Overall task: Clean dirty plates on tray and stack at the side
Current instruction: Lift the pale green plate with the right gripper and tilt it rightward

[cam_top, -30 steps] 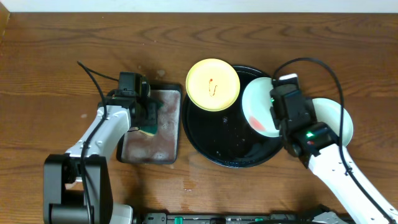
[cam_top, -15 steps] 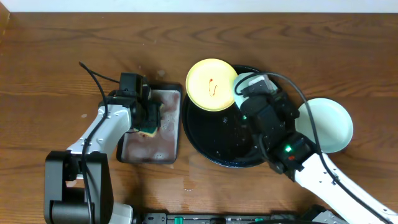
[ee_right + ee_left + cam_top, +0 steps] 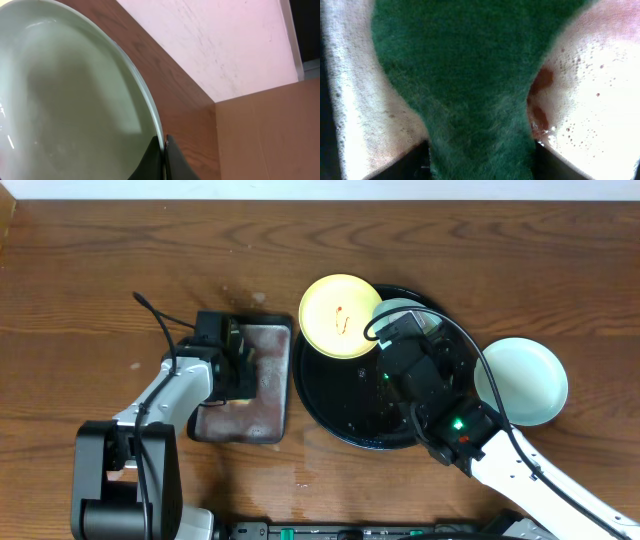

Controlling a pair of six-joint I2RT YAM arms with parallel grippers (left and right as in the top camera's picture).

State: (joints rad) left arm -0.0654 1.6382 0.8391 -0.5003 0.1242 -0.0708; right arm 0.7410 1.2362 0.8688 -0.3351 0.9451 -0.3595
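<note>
The pale yellow plate [image 3: 342, 315], marked with a small red smear, rests on the upper left rim of the black tray [image 3: 340, 395]. My right gripper [image 3: 405, 330] [image 3: 164, 147] is shut on the rim of a mint plate [image 3: 398, 308] [image 3: 70, 100], held over the tray and mostly hidden under the arm. A second mint plate [image 3: 522, 380] lies on the table to the right of the tray. My left gripper [image 3: 238, 365] [image 3: 480, 162] holds a green sponge [image 3: 470, 75], pressed into the foam.
A rectangular grey tray [image 3: 265, 415] full of pinkish foam [image 3: 600, 100] sits left of the black tray, with a red smear [image 3: 540, 95] beside the sponge. The table's far edge and a pale wall [image 3: 225, 40] show behind the held plate.
My right arm has swung left, carrying the mint plate a little way, still over the tray's right part. The left gripper has shifted slightly with the sponge on the grey tray.
</note>
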